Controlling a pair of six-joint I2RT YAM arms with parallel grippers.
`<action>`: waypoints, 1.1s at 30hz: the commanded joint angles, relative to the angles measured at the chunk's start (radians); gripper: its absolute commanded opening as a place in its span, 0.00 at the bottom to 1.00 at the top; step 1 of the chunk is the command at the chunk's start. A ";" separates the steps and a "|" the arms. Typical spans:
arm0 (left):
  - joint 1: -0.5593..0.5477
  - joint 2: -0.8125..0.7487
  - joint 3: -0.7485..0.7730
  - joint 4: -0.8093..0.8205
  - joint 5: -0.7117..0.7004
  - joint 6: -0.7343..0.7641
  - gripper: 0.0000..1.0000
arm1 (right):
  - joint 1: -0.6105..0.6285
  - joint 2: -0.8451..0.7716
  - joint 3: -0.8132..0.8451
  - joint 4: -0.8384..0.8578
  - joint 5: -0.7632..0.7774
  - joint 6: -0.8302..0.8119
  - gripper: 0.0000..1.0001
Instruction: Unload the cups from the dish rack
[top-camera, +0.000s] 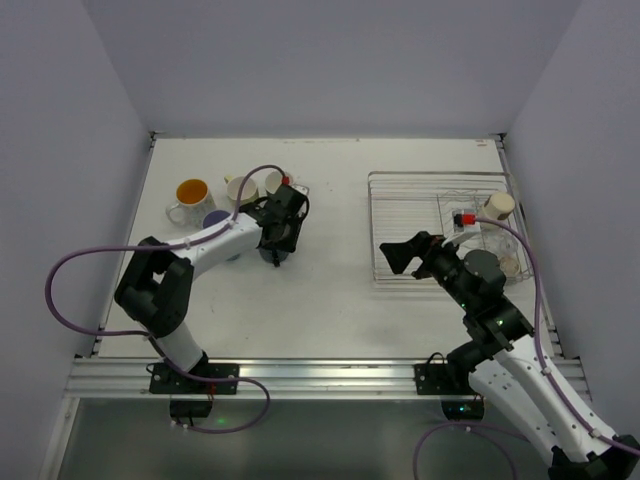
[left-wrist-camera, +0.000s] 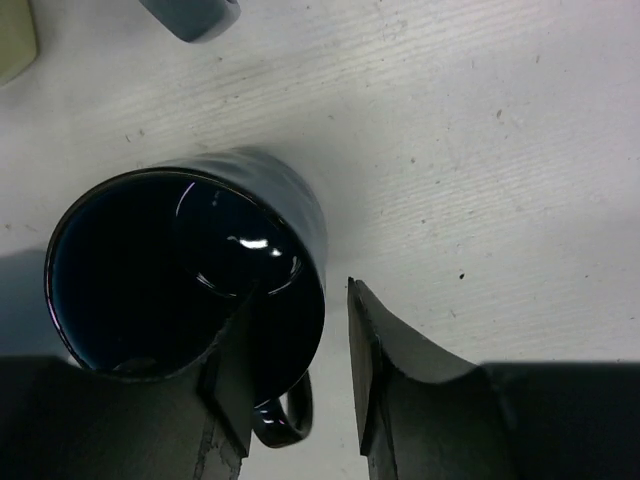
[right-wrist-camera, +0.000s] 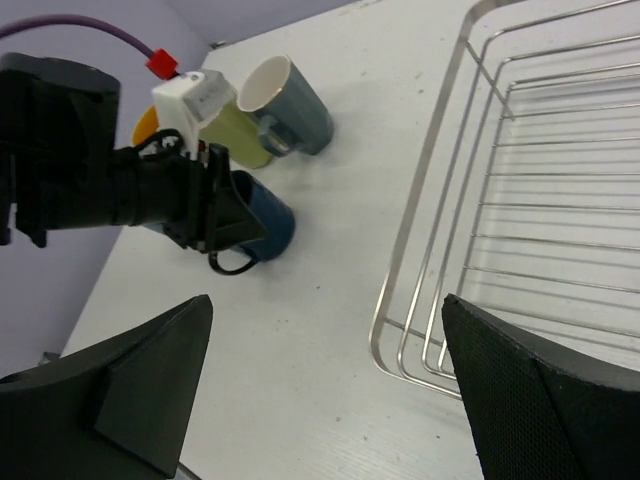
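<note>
My left gripper (left-wrist-camera: 300, 330) is partly open astride the rim of the navy mug (left-wrist-camera: 180, 260), which stands upright on the table (left-wrist-camera: 480, 150), with a gap beside its wall. My right gripper (right-wrist-camera: 330, 400) gapes wide, holding nothing, at the rack's (top-camera: 410, 205) near-left corner. A cream cup (top-camera: 498, 206) sits in the rack.

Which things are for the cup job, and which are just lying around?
For the job:
dish rack; cream cup in it; navy cup at the left fingers; orange-inside mug, lavender cup, grey cup and yellow-green cup on the table.

Just there:
purple cable; metal rail.
</note>
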 joint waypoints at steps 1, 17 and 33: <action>0.000 -0.036 0.053 0.020 -0.026 0.003 0.42 | 0.001 -0.017 0.054 -0.089 0.096 -0.059 0.99; -0.001 -0.525 -0.027 0.190 0.409 0.010 0.89 | -0.223 0.124 0.188 -0.235 0.403 -0.130 0.51; -0.013 -1.135 -0.483 0.273 0.574 0.063 0.94 | -0.689 0.399 0.232 -0.108 0.401 -0.049 0.51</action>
